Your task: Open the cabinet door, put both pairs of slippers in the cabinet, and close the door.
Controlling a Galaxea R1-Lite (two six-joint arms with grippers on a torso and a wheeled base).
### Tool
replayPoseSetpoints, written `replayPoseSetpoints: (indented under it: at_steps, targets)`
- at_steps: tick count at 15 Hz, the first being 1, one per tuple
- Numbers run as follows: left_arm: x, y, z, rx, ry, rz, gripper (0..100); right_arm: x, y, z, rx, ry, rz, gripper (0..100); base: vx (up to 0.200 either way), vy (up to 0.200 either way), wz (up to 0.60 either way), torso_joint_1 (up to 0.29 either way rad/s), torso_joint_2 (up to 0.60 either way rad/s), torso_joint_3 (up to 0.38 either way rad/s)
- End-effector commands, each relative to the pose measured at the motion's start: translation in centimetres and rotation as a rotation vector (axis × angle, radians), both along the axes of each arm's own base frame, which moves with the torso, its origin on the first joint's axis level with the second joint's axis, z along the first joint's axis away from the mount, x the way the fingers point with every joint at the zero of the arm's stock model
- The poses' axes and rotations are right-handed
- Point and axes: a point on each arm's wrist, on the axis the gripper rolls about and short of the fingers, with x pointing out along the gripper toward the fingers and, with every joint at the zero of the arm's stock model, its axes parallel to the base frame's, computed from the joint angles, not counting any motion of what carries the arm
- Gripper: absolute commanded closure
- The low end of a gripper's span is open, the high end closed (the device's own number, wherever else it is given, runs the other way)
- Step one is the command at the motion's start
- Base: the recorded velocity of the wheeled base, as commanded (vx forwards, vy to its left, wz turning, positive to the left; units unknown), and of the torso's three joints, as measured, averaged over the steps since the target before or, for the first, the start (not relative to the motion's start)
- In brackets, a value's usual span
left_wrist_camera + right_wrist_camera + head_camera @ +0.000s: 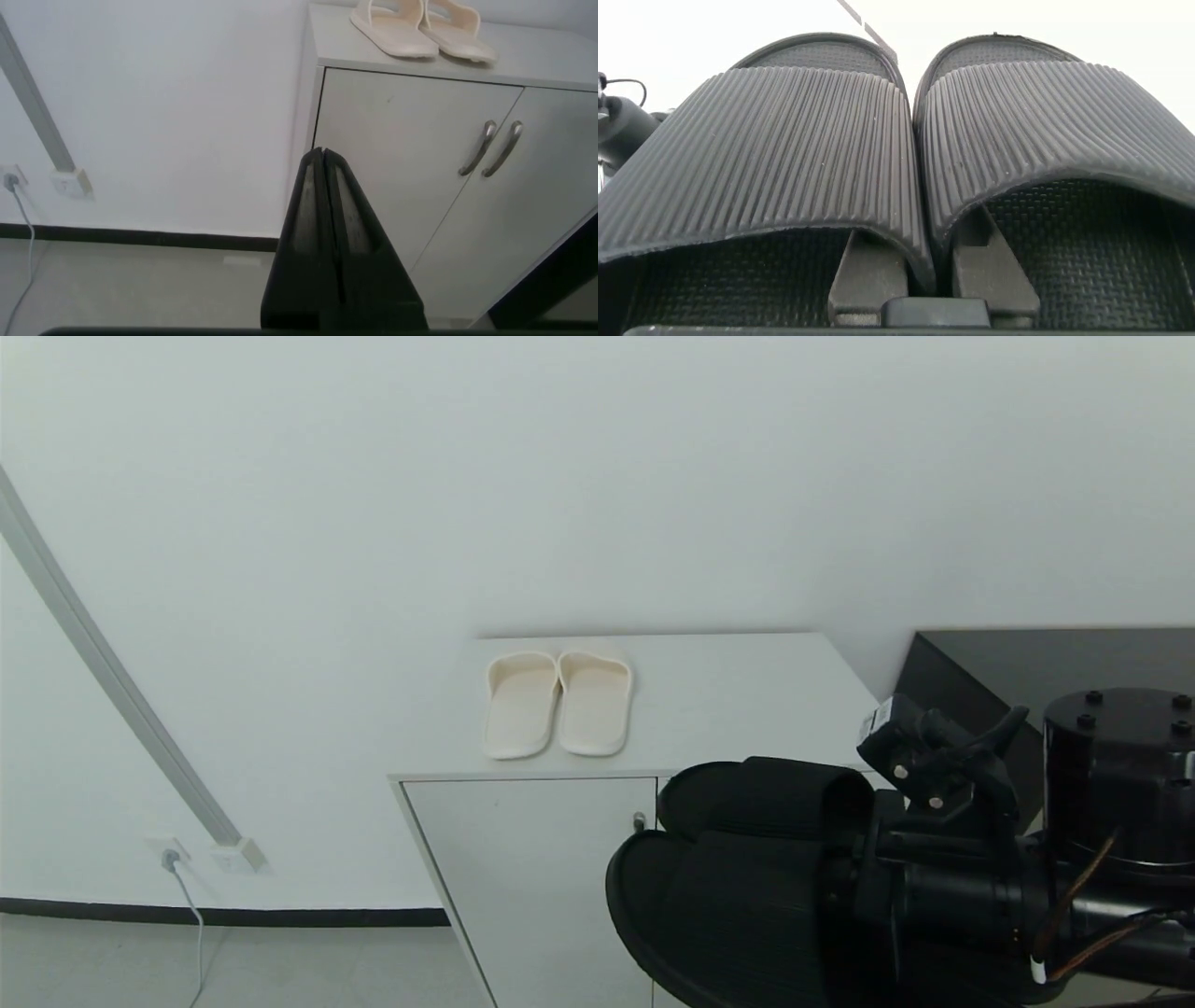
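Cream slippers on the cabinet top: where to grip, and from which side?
Pinch the inner edges where the cream slippers touch, one finger inside each, lifting both at once. They lie flat, side by side, heels toward the front edge of the cabinet, so probably come from above at the heel end. The right gripper holds the black slippers this way.

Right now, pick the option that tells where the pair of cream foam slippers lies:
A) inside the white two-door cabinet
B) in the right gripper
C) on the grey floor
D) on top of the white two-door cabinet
D: the pair of cream foam slippers lies side by side on the flat top of the white two-door cabinet, whose doors are closed, while the right gripper holds the black ribbed slippers.
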Motion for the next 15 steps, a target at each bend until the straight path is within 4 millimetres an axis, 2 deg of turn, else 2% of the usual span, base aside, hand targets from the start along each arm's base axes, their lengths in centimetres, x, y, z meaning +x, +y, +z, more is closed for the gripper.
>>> replayPoseSetpoints:
  at_steps: [1,6,10,11,15]
  targets:
    - [0.01,0.0,0.0,-0.001,0.001,0.0,100,-0.01,0.11,-0.08,-0.002,0.001,0.004,100,0.0,0.0,0.0,0.0,0.0,0.0]
    - [0.01,0.0,0.0,-0.001,0.001,0.0,100,-0.15,0.09,-0.44,-0.011,0.012,0.006,100,0.0,0.0,0.0,0.0,0.0,0.0]
    - [0.01,0.0,-0.02,-0.001,0.002,-0.001,100,-0.21,0.18,-0.6,-0.015,0.016,0.011,100,0.0,0.0,0.0,-0.172,0.43,0.248]
    - [0.01,0.0,-0.02,-0.001,0.002,-0.001,0,-0.17,0.22,-0.67,-0.017,0.019,0.012,100,0.0,0.0,0.0,-0.217,0.53,0.31]
    - [0.01,0.0,0.0,0.001,0.001,0.0,0,-0.18,0.21,-0.79,-0.02,0.022,0.011,100,0.0,0.0,0.0,-0.216,0.54,0.315]
